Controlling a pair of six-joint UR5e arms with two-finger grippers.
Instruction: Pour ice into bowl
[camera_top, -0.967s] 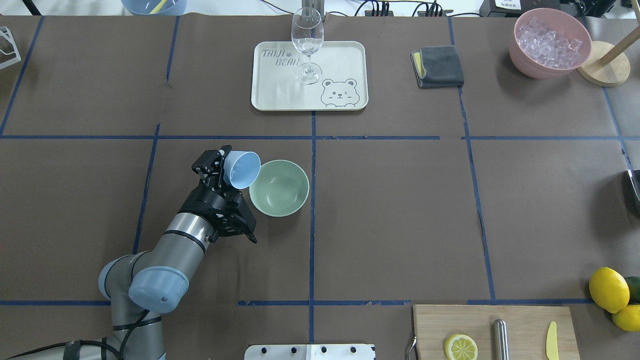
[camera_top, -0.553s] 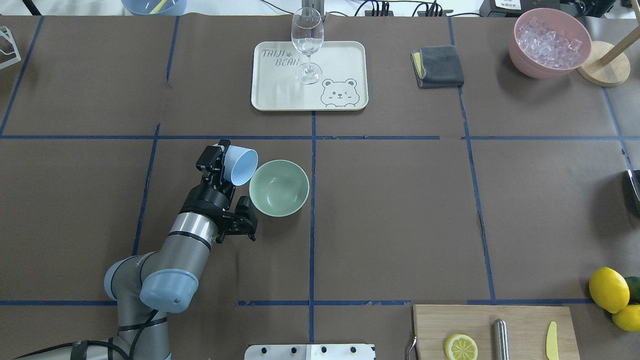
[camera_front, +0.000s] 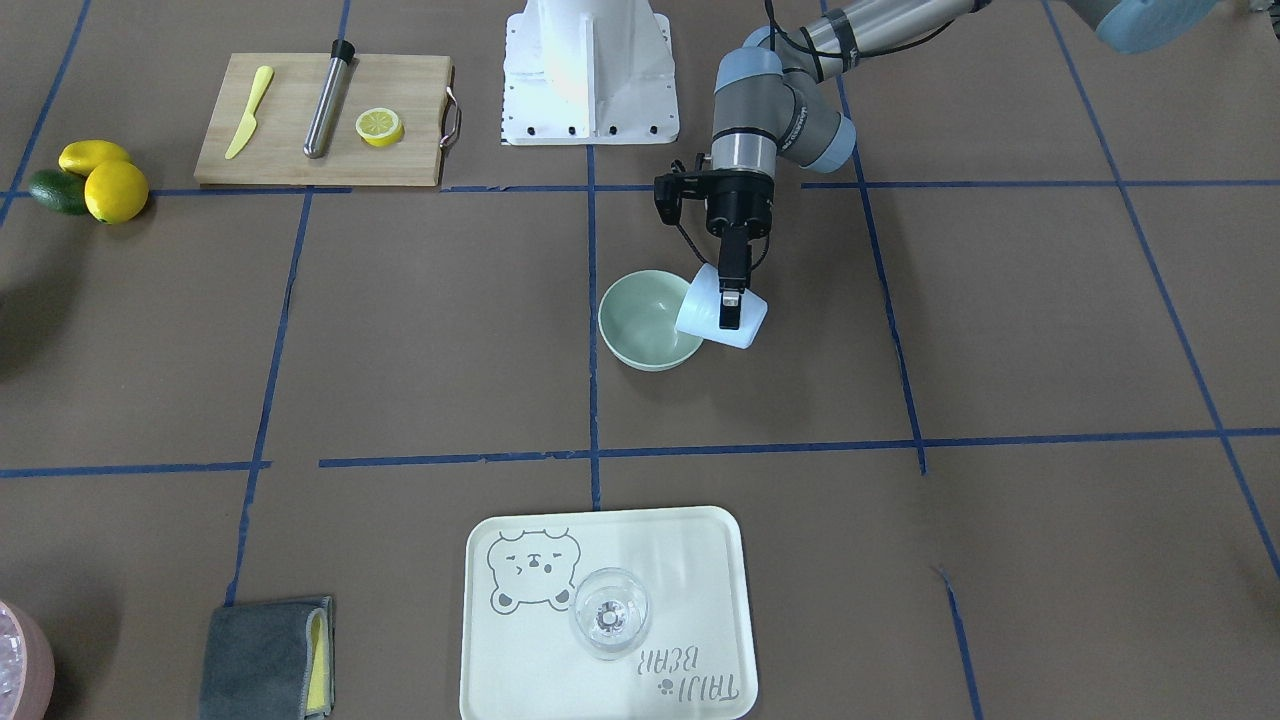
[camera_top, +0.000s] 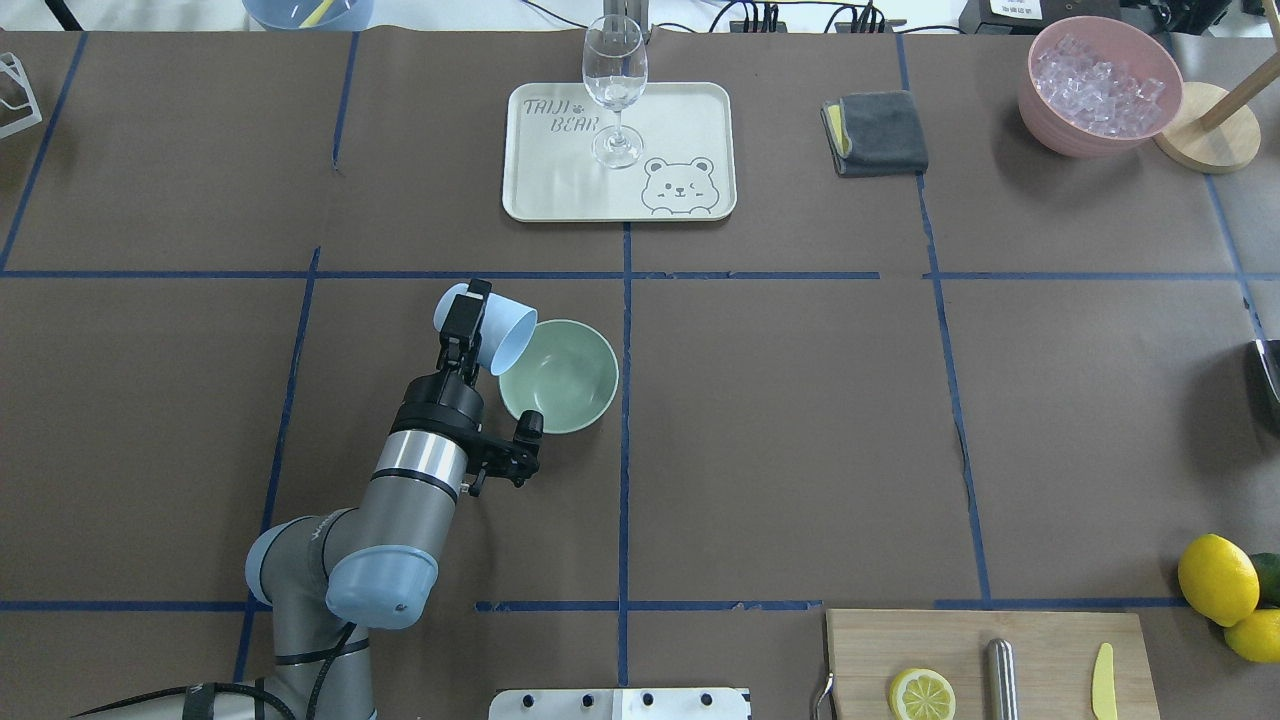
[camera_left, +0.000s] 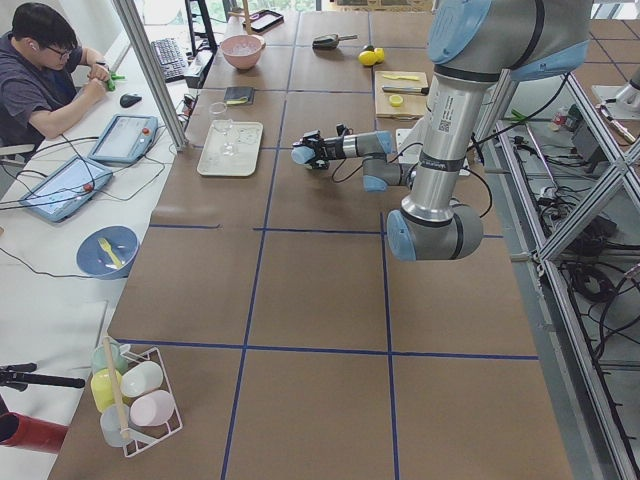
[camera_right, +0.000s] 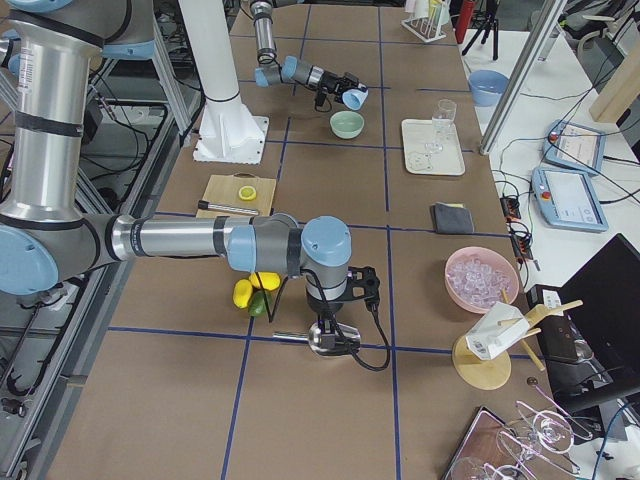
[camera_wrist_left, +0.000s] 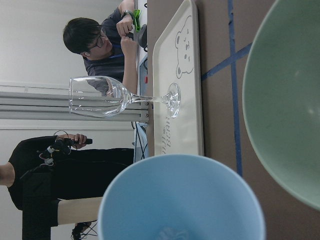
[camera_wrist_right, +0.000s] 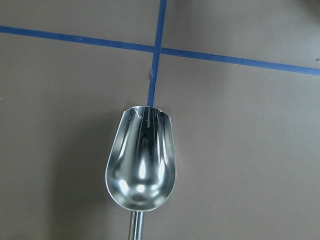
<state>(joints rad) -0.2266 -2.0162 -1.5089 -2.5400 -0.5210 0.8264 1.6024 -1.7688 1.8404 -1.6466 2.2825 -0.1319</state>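
The brown-papered table (camera_top: 800, 420) is marked off in blue tape. The left arm (camera_top: 410, 490) reaches out from the robot's edge towards the middle. Its left gripper (camera_top: 463, 318) is clamped on a light blue cup (camera_top: 500, 340), one finger pressed along the cup's outer wall. The cup is tipped well over, its mouth against the rim of the mint-green bowl (camera_top: 560, 385). That bowl sits near the table's centre, a little to the robot's left of the middle tape line.

A cream bear tray (camera_top: 700, 110) lies at the middle of the operators' edge and carries an upright wine glass (camera_top: 614, 75). A wooden cutting board (camera_top: 870, 650) lies at the robot's edge.

In the corner where the operators' edge meets the robot's right end stands a pink container (camera_top: 1060, 140). The ice (camera_top: 1095, 80) is heaped in it.

The right gripper (camera_right: 325, 325) hangs low near the right end, over a steel scoop (camera_wrist_right: 141, 160). Whether its jaws are closed, I cannot tell.
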